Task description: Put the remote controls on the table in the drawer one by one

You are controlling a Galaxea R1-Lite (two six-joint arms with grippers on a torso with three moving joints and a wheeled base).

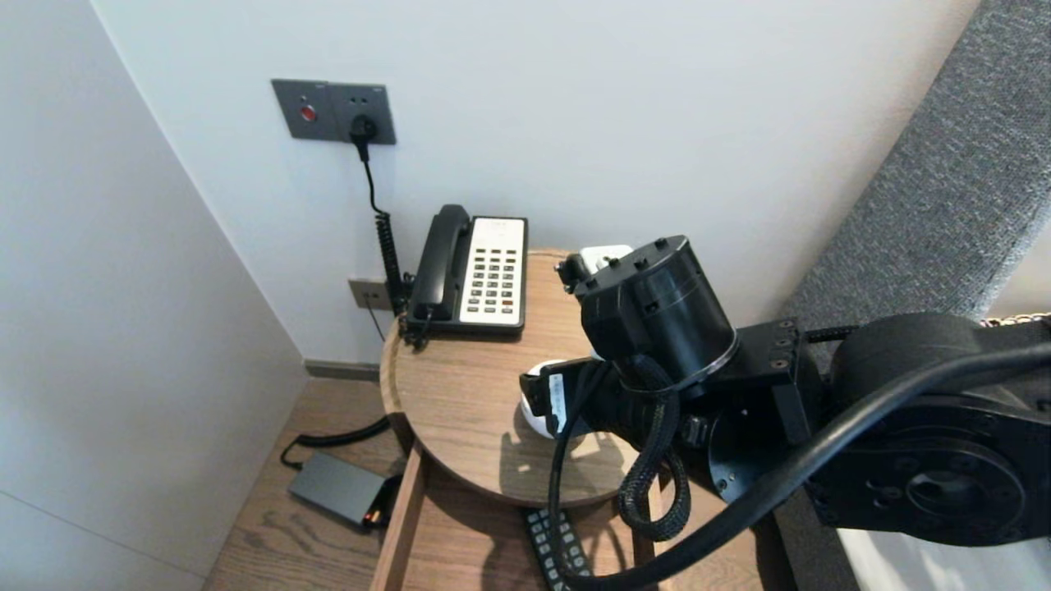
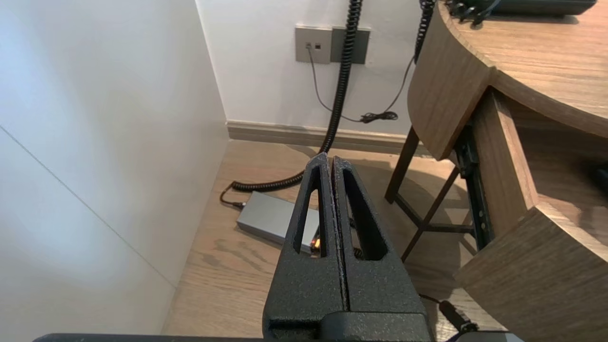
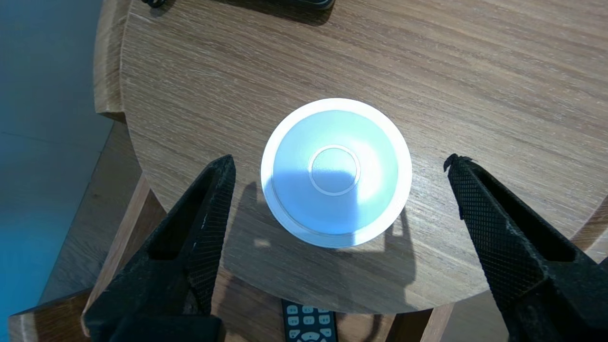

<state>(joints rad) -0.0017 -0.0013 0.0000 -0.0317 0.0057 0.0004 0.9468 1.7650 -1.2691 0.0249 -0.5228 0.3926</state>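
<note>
White walls enclose a wood floor (partly sunlit) and round table.

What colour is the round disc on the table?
The disc is white; the right wrist view shows it best.

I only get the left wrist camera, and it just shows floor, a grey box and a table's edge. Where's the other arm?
Observer: The right end effector is over the round table, with its fingers wide open.
Child: Is something under it?
Observer: Yes, a white disc lies flat on the table right below it, and neither finger touches it.
Child: Anything else up there?
Observer: A black phone with a white keypad stands at the back, by the wall.
</note>
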